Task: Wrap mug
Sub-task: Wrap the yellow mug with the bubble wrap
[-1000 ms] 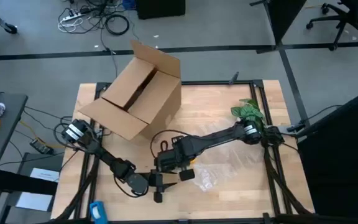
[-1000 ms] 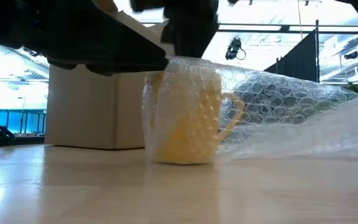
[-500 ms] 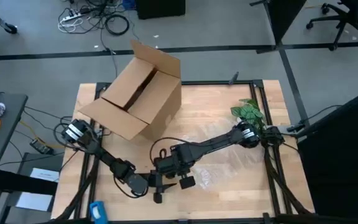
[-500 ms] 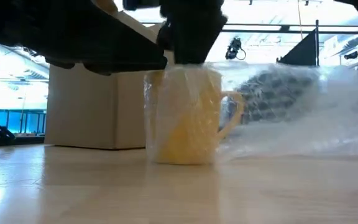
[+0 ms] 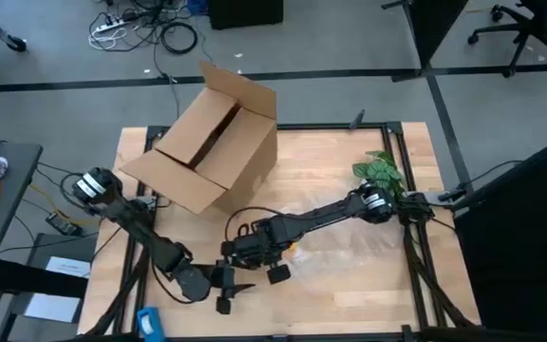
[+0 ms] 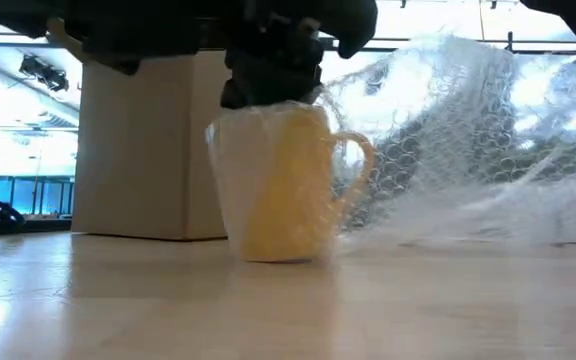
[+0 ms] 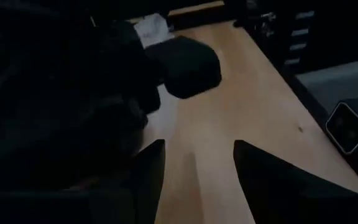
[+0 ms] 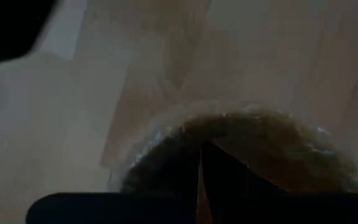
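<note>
The yellow mug (image 6: 290, 185) stands upright on the table near its front middle, handle (image 6: 356, 165) toward the right edge. Clear bubble wrap (image 6: 468, 130) is draped over its top and left side and billows up to its right. My right gripper (image 6: 273, 85) sits shut right on top of the mug; from above it hides the mug (image 5: 254, 252). In the right wrist view its fingers (image 8: 213, 177) point down into the wrapped mug mouth (image 8: 260, 140). My left gripper (image 7: 194, 174) stands open over bare table, a little nearer and to the left (image 5: 226, 293). My right gripper comes from above, fingers pointing down, and is shut on the bubble wrap at the mug's top (image 6: 268, 108). The gripper itself hides the exact place, so edge or fold cannot be told. The wrap lies drawn over the mug's left wall, and the mug's base rests on the table.
An open cardboard box (image 5: 212, 147) stands upright at the far left of the table and shows behind the mug (image 6: 138, 150). A small green plant (image 5: 378, 171) sits at the far right. The rest of the wrap sheet (image 5: 349, 252) spreads toward the right.
My right gripper has moved toward the table's left edge across the mug's top, dragging the bubble wrap over the mug and down its left side; the loose sheet to the right has risen. My left gripper has drawn back toward the near left.
</note>
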Tool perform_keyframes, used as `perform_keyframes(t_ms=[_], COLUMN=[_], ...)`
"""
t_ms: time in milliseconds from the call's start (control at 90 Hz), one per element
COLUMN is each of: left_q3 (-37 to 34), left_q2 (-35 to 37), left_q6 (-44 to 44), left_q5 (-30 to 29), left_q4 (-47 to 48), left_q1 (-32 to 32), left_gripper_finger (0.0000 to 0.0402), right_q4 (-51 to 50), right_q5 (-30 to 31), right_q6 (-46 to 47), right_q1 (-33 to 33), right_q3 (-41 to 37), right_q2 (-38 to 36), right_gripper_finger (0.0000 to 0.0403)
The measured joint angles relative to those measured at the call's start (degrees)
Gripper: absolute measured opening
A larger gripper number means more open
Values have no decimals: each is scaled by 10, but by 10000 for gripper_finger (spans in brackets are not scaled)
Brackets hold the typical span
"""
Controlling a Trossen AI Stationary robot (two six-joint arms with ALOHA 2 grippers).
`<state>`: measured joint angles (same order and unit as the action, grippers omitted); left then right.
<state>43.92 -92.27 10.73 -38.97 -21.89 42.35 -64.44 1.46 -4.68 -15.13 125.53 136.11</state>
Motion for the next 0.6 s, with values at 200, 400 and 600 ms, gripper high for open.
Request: perform_keyframes(t_ms=[200, 400, 600], left_q3=[0, 0, 0], left_q2=[-1, -1, -4], left_q6=[3, 4, 4], left_q5=[-4, -4, -4], left_q4=[5, 6, 4], left_q1=[-7, -15, -26], left_gripper_finger=[177, 177, 177], right_q4=[-18, -64, -30], right_q5=[9, 7, -24], right_q6=[5, 29, 23], right_q1=[-1, -1, -3], right_q3=[-1, -1, -10], right_q2=[-36, -65, -66], right_gripper_finger=[0, 0, 0])
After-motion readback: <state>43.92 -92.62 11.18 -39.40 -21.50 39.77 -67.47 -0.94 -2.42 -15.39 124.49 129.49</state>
